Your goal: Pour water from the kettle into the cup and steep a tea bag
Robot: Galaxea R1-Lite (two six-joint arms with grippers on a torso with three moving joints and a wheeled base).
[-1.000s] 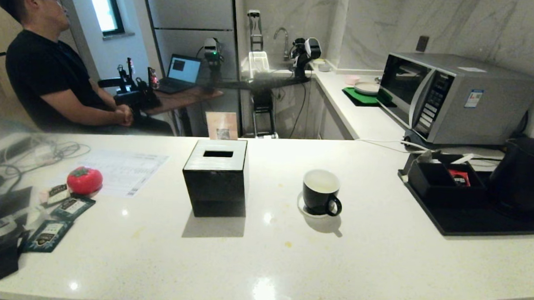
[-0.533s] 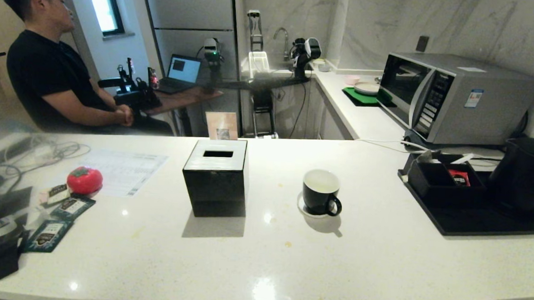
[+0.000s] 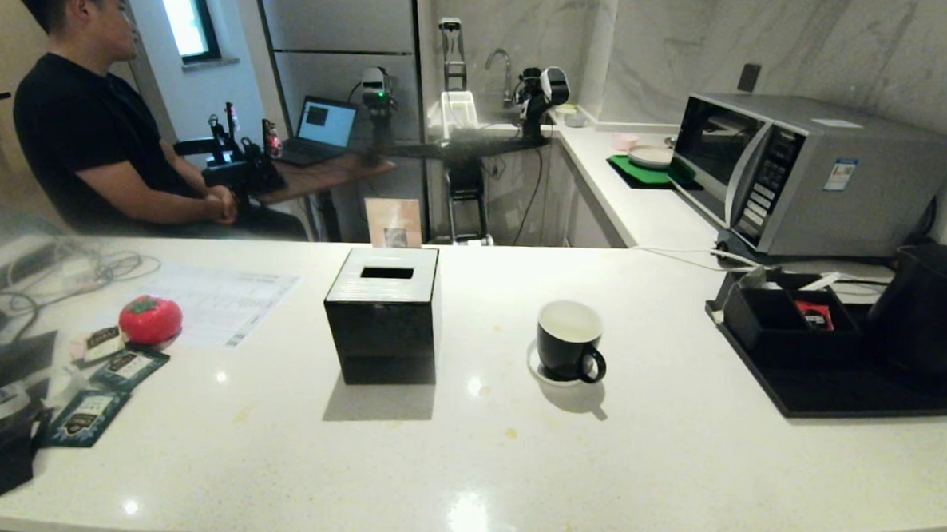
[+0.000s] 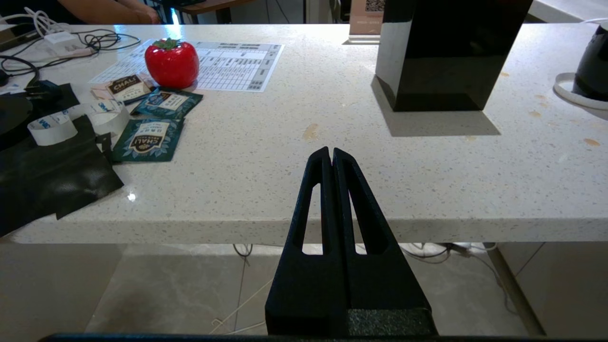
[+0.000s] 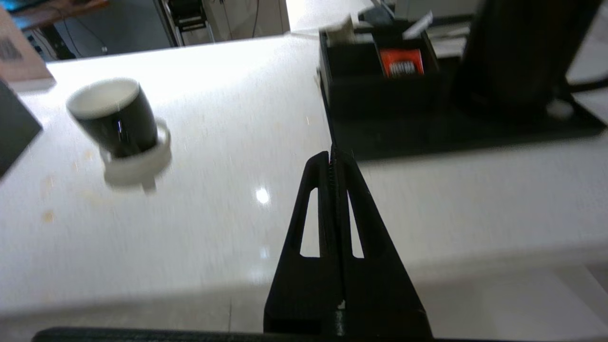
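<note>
The black cup (image 3: 568, 340) with a white inside stands on its small white saucer (image 3: 535, 366) mid-counter. I cannot tell whether it holds water. The matte black kettle (image 3: 931, 314) stands on a black tray (image 3: 835, 398) at the far right. Teal tea bag sachets (image 3: 83, 418) lie at the counter's left end. Neither arm shows in the head view. My left gripper (image 4: 331, 151) is shut and empty, just off the counter's front edge, with the sachets (image 4: 149, 137) to one side. My right gripper (image 5: 333, 154) is shut and empty over the front edge, between the cup (image 5: 114, 118) and the kettle (image 5: 513, 57).
A black cube tissue box (image 3: 383, 314) stands left of the cup. A red tomato-shaped object (image 3: 150, 319), a paper sheet and cables lie at the left. A black organiser box (image 3: 791, 324) shares the tray. A microwave (image 3: 805, 172) stands behind. A person (image 3: 87, 137) sits beyond the counter.
The seated person has shifted slightly. Nothing on the counter has moved in the head view.
</note>
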